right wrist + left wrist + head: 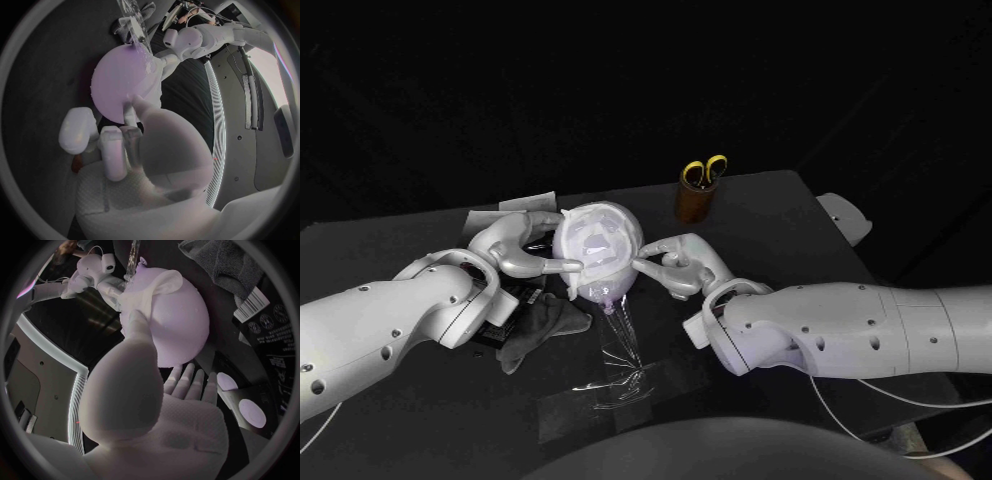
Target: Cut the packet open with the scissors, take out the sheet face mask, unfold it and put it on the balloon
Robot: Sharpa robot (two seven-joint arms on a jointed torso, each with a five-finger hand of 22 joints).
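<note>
Smoothing time: left robot hand [524, 250] cups the balloon [606, 293], thumb on the sheet face mask [596, 240]; right robot hand [678, 265] touches its edge, grip unclear. Best to press gently, outward.

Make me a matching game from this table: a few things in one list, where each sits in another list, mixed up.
Things:
1. scissors
2. mask
3. cloth

Places:
A. lying on the table beside the left arm
B. standing handles-up in the brown cup
C. spread over the front of the balloon

Pairs: 1-B, 2-C, 3-A
</note>
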